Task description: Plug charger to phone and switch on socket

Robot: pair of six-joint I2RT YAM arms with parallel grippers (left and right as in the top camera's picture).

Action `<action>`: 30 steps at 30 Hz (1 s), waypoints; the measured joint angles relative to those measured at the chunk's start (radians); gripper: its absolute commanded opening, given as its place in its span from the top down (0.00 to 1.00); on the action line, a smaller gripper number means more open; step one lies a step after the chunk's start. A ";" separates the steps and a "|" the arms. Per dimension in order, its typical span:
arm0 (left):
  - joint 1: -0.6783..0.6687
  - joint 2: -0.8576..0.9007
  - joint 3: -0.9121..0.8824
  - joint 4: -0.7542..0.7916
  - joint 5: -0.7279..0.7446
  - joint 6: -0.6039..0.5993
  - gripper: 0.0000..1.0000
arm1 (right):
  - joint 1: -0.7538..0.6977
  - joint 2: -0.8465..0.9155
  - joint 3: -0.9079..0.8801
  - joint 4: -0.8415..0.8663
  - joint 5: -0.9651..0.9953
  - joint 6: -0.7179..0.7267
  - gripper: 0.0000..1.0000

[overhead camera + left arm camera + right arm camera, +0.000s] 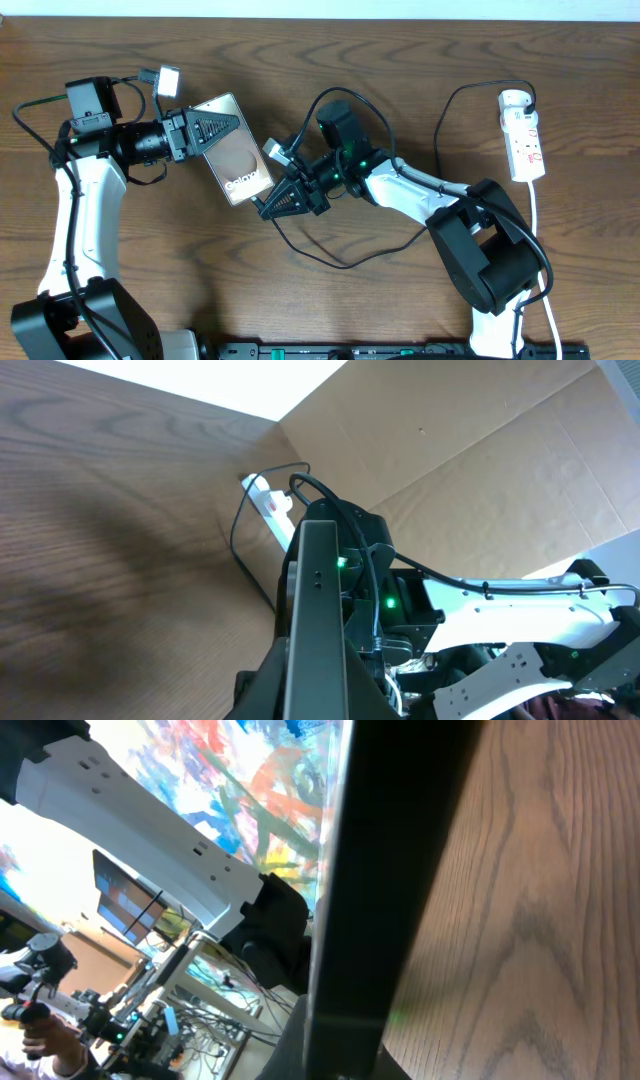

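Note:
The phone (236,152) is bronze-brown with white lettering and is held tilted above the table. My left gripper (225,127) is shut on its upper-left end. In the left wrist view the phone (318,600) rises edge-on as a dark slab between my fingers (268,682). My right gripper (265,204) is shut at the phone's lower-right end. The charger cable (340,262) leads out from under it, loops over the table and runs to the white socket (524,135) at the far right. The plug tip is hidden. In the right wrist view the phone (400,870) fills the middle.
The wooden table (400,60) runs under both arms. The socket's white lead (538,230) runs down the right edge. A cardboard wall (480,450) stands behind the socket (268,505). The right arm's black base (490,255) sits at the lower right.

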 measured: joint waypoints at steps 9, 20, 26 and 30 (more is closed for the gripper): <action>0.000 0.000 0.000 0.013 0.003 0.000 0.92 | -0.012 0.000 0.000 0.000 0.000 0.000 0.99; 0.000 0.000 0.000 0.029 0.003 0.000 0.92 | -0.026 0.000 0.000 0.001 0.000 0.000 0.99; 0.000 0.000 0.000 0.030 0.003 -0.001 0.93 | -0.025 0.000 0.000 0.019 0.000 0.007 0.99; 0.003 0.000 0.000 0.032 0.008 -0.009 0.93 | -0.021 0.000 -0.006 0.092 -0.002 0.048 0.99</action>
